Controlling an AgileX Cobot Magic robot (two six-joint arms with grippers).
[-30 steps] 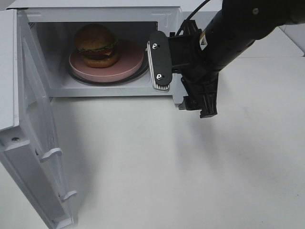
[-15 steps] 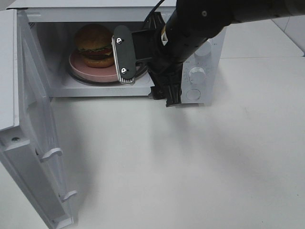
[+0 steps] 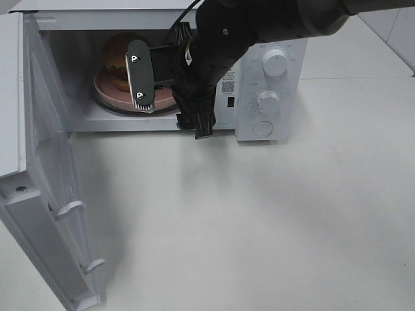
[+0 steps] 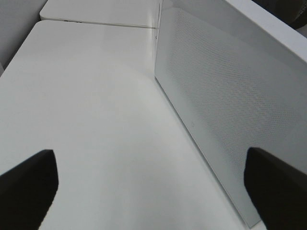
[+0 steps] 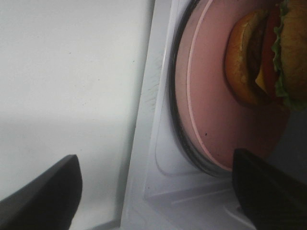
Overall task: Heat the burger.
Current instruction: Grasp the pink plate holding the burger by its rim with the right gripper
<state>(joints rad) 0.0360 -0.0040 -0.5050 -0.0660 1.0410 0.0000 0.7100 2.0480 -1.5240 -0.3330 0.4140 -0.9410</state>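
White table (image 3: 259, 220) fills the exterior high view, bare and evenly lit. A white microwave (image 3: 292, 116) stands at its far edge, its door (image 3: 45, 194) swung fully open on the left. Two round knobs (image 3: 275, 63) and a round button (image 3: 262, 128) sit on the control panel at the right of the cavity.

Item under inspection: the burger (image 3: 115, 55) sits inside the cavity on a pink dish (image 3: 107, 87), which rests on the glass turntable (image 5: 175, 120). The right wrist view shows bun, lettuce and red filling, with the burger set toward one side of the dish rather than at its centre.

Right arm: it reaches across the middle, in front of the cavity mouth. The right gripper (image 3: 170, 107) hangs at the front lip, partly hiding the burger from above. Its jaws stand wide apart – nothing lies between them, and neither finger touches the dish or the burger.

Left arm: outside the exterior high view. The left gripper (image 4: 152, 189) appears in its own wrist view only – jaws spread wide, nothing held, with bare table below and a white panel (image 4: 225, 96) with a fine dot pattern beside it. That panel is the microwave's open door.
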